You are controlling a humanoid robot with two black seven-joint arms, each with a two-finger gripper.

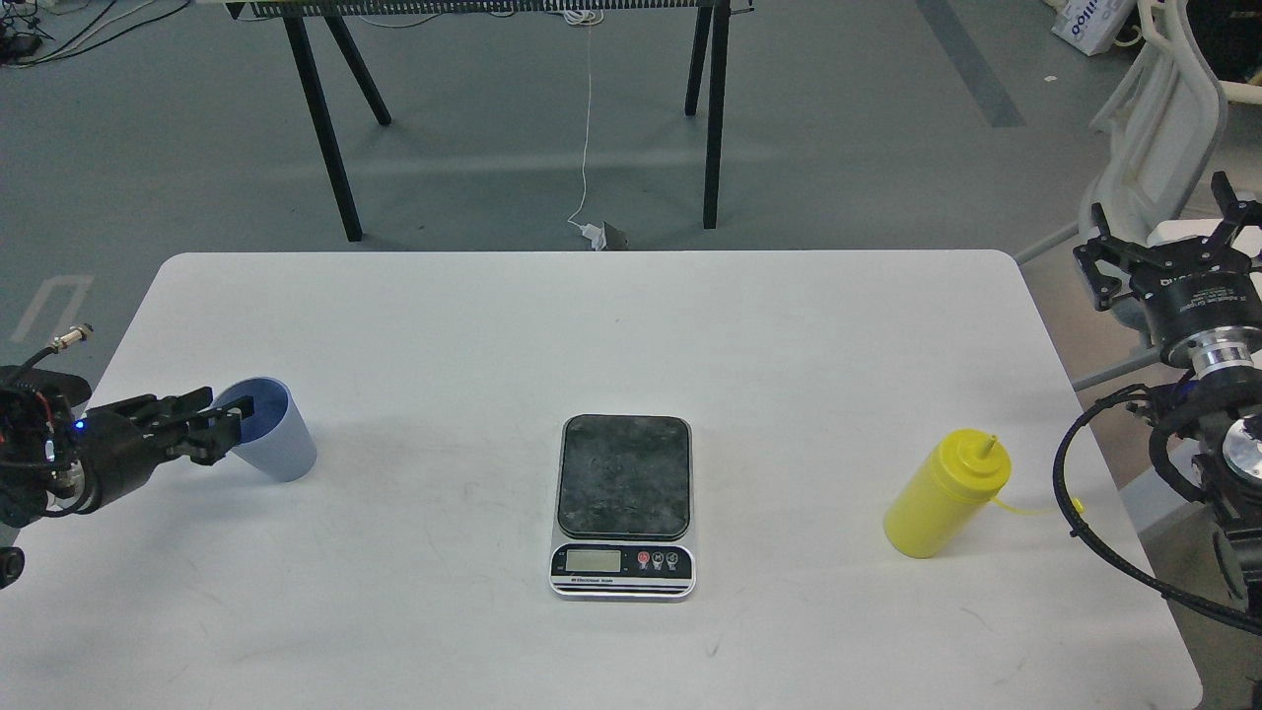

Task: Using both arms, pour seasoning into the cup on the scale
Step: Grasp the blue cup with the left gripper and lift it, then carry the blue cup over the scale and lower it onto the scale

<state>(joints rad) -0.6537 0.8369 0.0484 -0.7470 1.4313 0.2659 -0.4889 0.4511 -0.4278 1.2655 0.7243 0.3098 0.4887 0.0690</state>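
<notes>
The pale blue cup [274,441] stands upright on the white table [631,325] at the left. My left gripper [225,422] is low beside it, its fingertips at the cup's left rim; the fingers are closed on the rim wall, holding it. The scale [623,505] lies in the middle of the table with its dark plate bare. The yellow seasoning bottle [945,498] stands at the right, nozzle uncovered, with its tethered cap hanging to the right. My right gripper [1163,229] is open and empty, off the table's right edge, above and behind the bottle.
Black trestle legs [330,128] and a white cable [588,118] are on the floor beyond the table's far edge. A white chair [1163,118] stands at the back right, behind my right arm. Black cable loops [1070,513] hang near the bottle's cap.
</notes>
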